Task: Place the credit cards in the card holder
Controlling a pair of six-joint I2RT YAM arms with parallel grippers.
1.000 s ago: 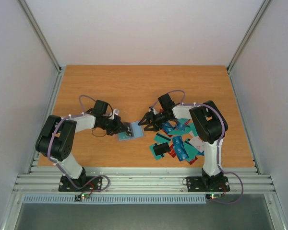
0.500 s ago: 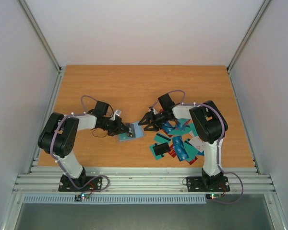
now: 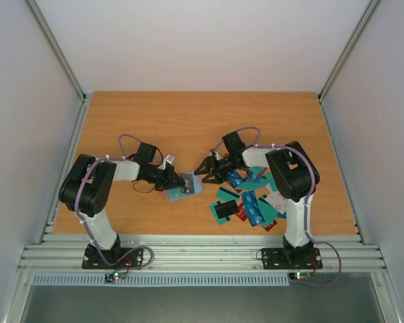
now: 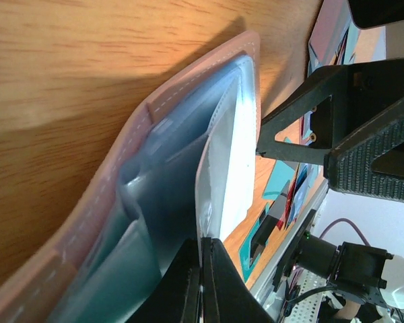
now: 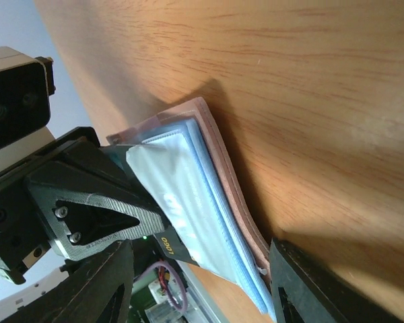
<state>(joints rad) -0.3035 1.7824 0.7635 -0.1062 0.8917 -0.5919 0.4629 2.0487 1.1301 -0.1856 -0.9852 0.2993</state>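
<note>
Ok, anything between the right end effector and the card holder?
Nothing: the left wrist view shows the right end effector with a fingertip right at the card holder, no card between.

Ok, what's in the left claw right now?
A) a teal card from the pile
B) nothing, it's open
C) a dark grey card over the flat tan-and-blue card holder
C: the left claw is pinched shut on a dark grey card over the flat tan-and-blue card holder.
</note>
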